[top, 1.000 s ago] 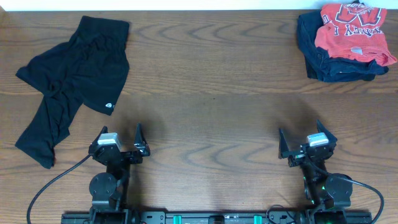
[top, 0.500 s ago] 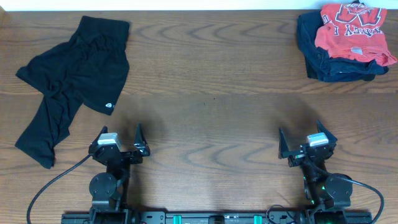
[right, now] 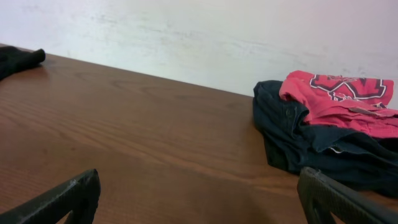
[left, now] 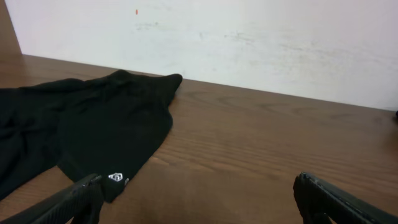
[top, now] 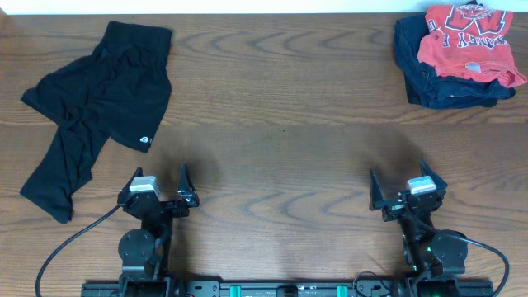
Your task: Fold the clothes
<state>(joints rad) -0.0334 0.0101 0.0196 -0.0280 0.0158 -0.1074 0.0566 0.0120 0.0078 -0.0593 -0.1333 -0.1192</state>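
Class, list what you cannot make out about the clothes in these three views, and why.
Black shorts: left wrist view, part cut off by the left edge.
Their white logo: overhead, too small to read.
Red shirt: overhead, lettering broken up by folds.
Navy garment: overhead and right wrist, partly covered by the shirt.

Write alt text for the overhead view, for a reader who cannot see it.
Crumpled thin black shorts lie at the wooden table's far left. At far right, a red T-shirt with white lettering rests on a folded dark navy garment. The left gripper and right gripper sit open at the near edge, holding nothing.
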